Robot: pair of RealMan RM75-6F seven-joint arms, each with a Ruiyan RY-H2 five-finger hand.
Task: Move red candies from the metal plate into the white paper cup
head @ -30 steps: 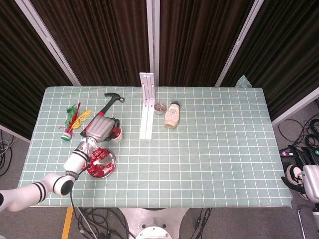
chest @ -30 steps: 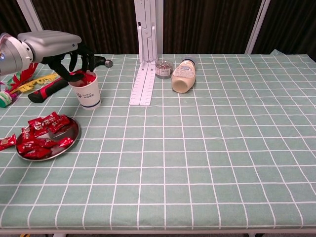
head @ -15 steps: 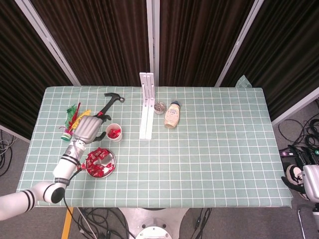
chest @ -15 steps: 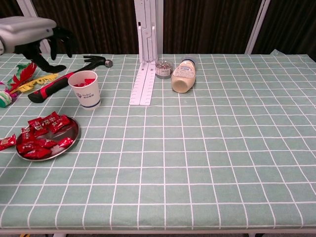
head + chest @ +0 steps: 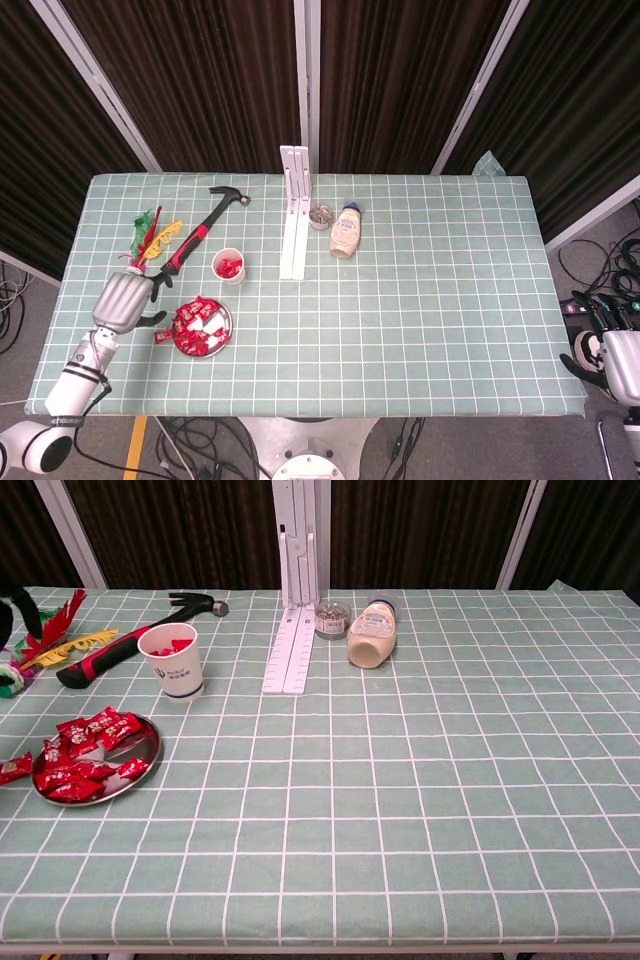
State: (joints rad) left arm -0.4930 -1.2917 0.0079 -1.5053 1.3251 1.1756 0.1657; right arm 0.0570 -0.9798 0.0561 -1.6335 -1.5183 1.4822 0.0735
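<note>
Left hand (image 5: 122, 300) empty, dark fingers (image 5: 152, 318) spread, just beside round metal plate (image 5: 226, 322) of red wrapped candies (image 5: 200, 326); advisable to pinch one wrapper cleanly, then release squarely above white paper cup (image 5: 227, 266) beyond fingertips.

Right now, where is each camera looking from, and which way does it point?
Head view: high above the table, looking steeply down; the left hand and its arm show beside the plate, the right hand at the right edge.
Chest view: low at the table's front edge, looking across toward the curtains; only dark fingertips show at the left edge.
Both show the cup, plate, hammer and bottle.
</note>
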